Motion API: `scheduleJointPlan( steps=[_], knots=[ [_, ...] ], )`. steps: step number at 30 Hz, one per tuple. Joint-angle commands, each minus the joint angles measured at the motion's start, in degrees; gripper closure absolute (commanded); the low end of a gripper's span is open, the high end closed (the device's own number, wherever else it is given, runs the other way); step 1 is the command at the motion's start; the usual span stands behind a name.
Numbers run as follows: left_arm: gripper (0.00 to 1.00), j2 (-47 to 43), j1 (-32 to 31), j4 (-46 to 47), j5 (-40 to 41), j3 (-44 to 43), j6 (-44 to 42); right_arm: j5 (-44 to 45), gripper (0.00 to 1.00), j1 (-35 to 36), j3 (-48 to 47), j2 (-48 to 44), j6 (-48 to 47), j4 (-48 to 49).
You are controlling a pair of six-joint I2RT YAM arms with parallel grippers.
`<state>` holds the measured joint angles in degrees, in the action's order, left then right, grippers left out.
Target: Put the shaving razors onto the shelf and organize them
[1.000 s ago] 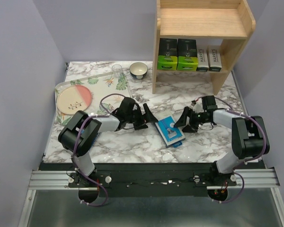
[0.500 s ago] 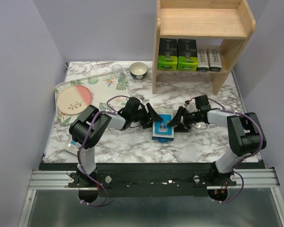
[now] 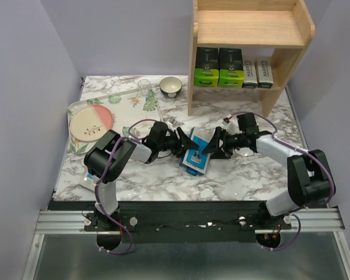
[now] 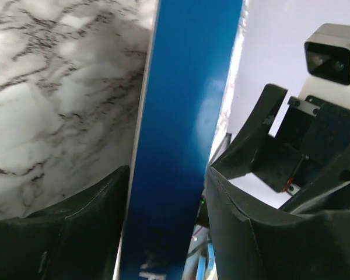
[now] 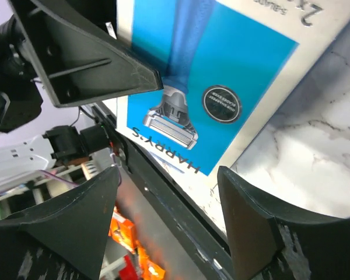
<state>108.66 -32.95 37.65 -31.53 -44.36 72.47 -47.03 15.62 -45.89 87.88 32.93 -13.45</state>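
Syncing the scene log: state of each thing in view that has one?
blue pack: tilted, between both grippers
left gripper: straddling pack, grip unclear
right gripper: open
shelf: four boxes below, top bare
bowl: upright
glass: upright, on tray

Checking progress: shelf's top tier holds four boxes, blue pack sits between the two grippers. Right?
Wrong tier: top external shows the two black-and-green boxes and two white boxes on the lower tier of the shelf. The blue pack does sit between the left gripper and right gripper.
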Motion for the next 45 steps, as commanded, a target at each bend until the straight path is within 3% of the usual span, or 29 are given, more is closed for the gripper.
scheduleJointPlan(
  steps=[1,5,15,20,26,30,32,33,36,40,45],
  knots=[
    [0.40,-4.24,2.35,6.99,-5.55,1.99,-2.32,1.59,0.23,-2.68,-1.49,-5.69,-5.68,-6.75],
    [0.55,-6.62,4.12,9.02,-9.25,1.29,-4.61,1.93,0.23,-7.52,-3.24,-7.45,-10.59,-12.46],
    [0.55,-12.15,6.22,11.74,-16.63,-0.90,-5.59,6.77,0.22,-14.65,-11.58,-8.24,-23.33,-24.76],
    [0.56,-16.81,8.60,13.42,-21.20,-8.36,-2.51,9.22,0.22,-15.44,-15.37,-10.09,-26.07,-29.70],
    [0.55,-20.86,9.39,6.75,-22.79,-21.72,-3.47,12.66,0.22,-17.11,-17.22,-13.16,-27.83,-30.93],
    [0.56,-19.19,9.22,-1.07,-20.07,-31.91,-4.61,12.50,0.22,-17.29,-17.13,-14.40,-28.44,-29.80],
    [0.56,-17.17,8.61,-4.41,-16.65,-38.33,-5.93,8.64,0.23,-17.29,-17.83,-15.27,-29.93,-29.70],
    [0.56,-16.47,8.34,-7.12,-15.24,-40.43,-6.54,3.48,0.24,-17.20,-17.57,-17.19,-30.20,-27.44],
    [0.56,-12.43,7.55,-11.96,-11.46,-49.13,-7.95,-1.12,0.25,-15.80,-16.35,-22.46,-30.90,-20.34],
    [0.56,-5.15,6.32,-16.20,-5.84,-60.72,-8.39,-1.93,0.28,-6.95,-15.63,-26.87,-37.13,-13.19],
    [0.56,-0.30,4.91,-19.80,0.67,-66.38,-6.29,0.08,0.39,-1.38,-19.32,-25.56,-37.25,-7.84]
  ],
)
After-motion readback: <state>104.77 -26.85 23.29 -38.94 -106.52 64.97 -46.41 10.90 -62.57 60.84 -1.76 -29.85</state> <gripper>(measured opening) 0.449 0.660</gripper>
